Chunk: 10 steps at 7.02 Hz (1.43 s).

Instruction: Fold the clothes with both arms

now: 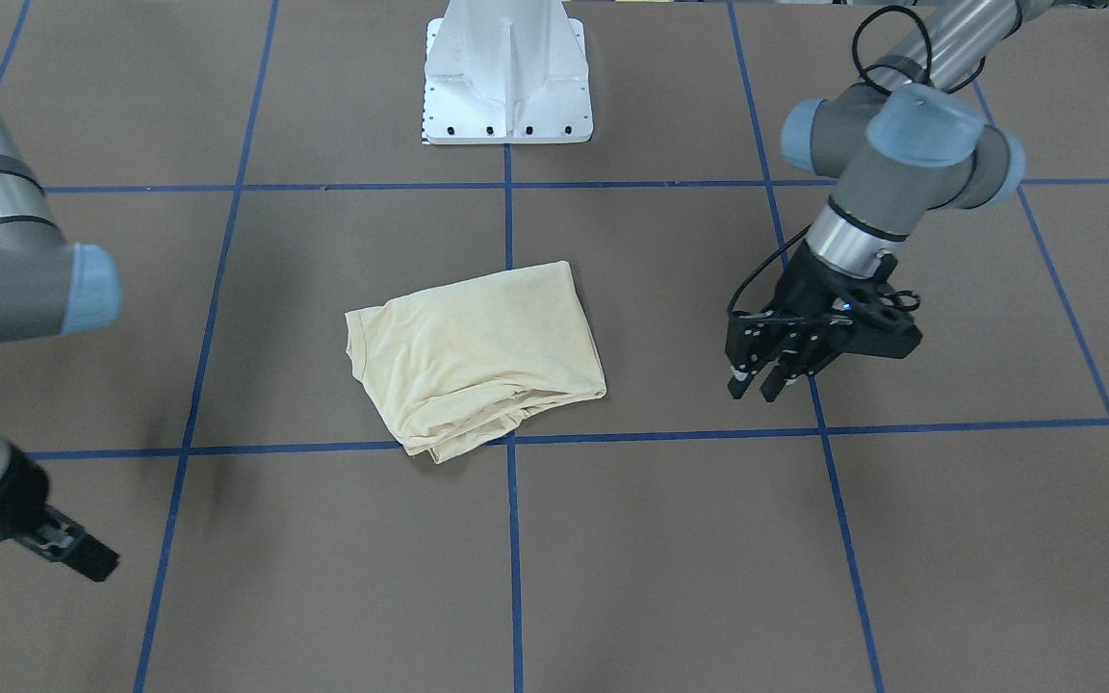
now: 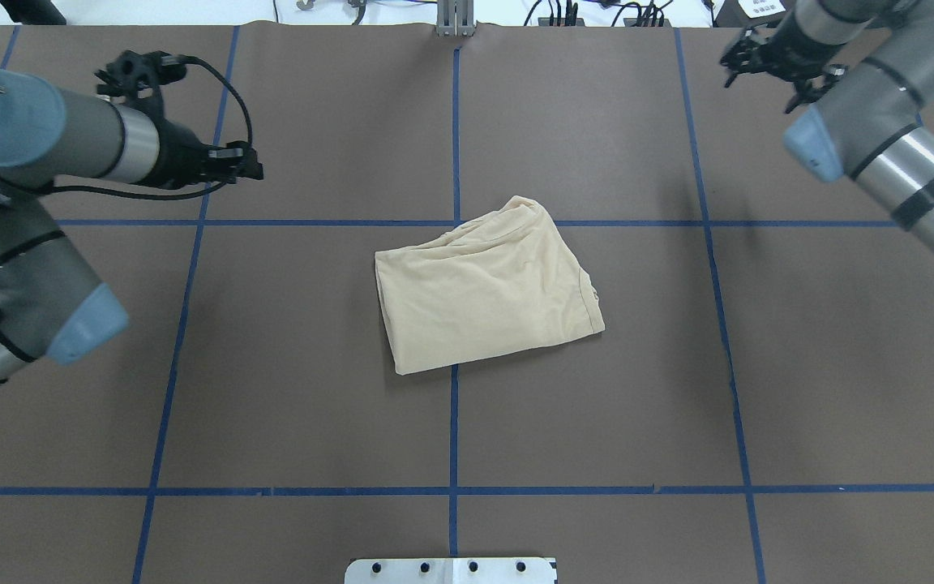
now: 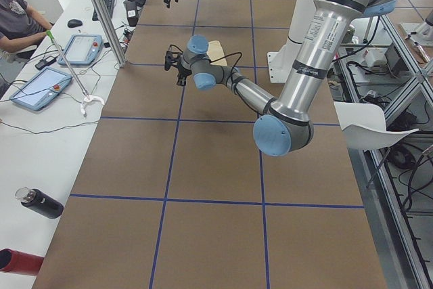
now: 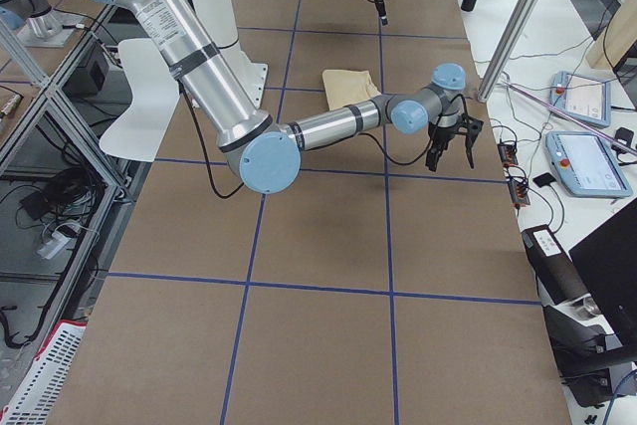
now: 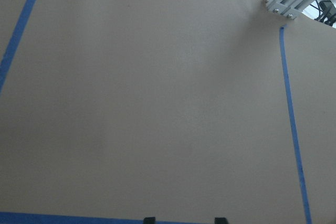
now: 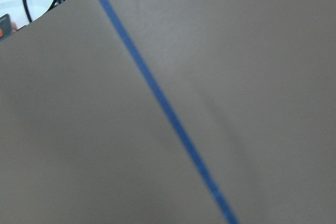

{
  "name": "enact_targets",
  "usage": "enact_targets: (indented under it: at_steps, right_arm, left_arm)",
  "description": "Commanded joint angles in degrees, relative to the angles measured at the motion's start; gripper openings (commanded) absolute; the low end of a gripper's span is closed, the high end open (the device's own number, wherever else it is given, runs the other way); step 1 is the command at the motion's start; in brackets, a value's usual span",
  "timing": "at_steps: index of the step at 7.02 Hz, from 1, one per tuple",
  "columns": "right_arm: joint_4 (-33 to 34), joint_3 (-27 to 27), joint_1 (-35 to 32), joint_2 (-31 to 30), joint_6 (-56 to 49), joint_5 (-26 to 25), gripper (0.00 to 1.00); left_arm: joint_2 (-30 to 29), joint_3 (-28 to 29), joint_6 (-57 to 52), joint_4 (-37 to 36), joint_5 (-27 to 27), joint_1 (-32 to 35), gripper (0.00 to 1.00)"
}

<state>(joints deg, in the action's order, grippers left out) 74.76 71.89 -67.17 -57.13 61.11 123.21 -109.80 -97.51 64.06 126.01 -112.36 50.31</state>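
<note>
T-shirt folded, flat on table, long axis spanning between both arms | left gripper fingers apart, nearer, shirt toward its right | right gripper farther, finger gap unreadable, shirt toward its left | neither touches it

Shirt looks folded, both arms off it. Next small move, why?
Probably a retreat: move both arms away and leave the shirt as it lies. The shirt lies as a compact bundle, but layers poke out unevenly at its edge on the operators' side. The left fingers are open and nearer that edge than the right fingers; neither touches it.
</note>
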Motion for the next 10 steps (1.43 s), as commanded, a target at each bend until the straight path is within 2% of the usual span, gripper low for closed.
enact_targets:
  at_steps: [1, 3, 4, 5, 6, 7, 8, 10]
  right_arm:
    - [8.0, 2.4, -14.3, -5.9, -26.5, 8.4, 1.00]
    - [18.4, 7.8, -23.4, -12.9, -50.8, 9.7, 1.00]
    - [20.8, 7.8, -26.5, -15.7, -59.4, 10.0, 1.00]
    - [21.3, 10.7, -29.4, -19.5, -62.9, 13.7, 1.00]
    - [22.0, 16.8, -29.3, -25.1, -63.3, 13.6, 1.00]
    - [22.0, 19.7, -28.9, -27.7, -63.3, 13.5, 1.00]
    - [21.9, 20.1, -26.4, -27.8, -62.9, 13.4, 1.00]
    - [21.6, 20.1, -23.5, -27.2, -62.3, 13.3, 1.00]
  left_arm:
    - [7.8, -8.3, -21.8, -8.8, -10.5, 12.4, 0.48]
    - [12.3, -7.7, -47.6, -16.0, -16.7, 26.9, 0.49]
    - [13.0, -4.6, -57.4, -18.6, -19.5, 32.1, 0.50]
    - [13.1, -0.7, -63.0, -18.8, -22.6, 35.9, 0.51]
    - [13.1, 3.3, -66.9, -18.7, -25.1, 37.9, 0.51]
    - [13.1, 5.3, -69.0, -18.5, -25.4, 38.4, 0.56]
    - [13.1, 5.6, -68.7, -19.0, -25.4, 38.4, 0.99]
    - [13.3, 5.6, -68.0, -19.0, -25.4, 38.5, 1.00]
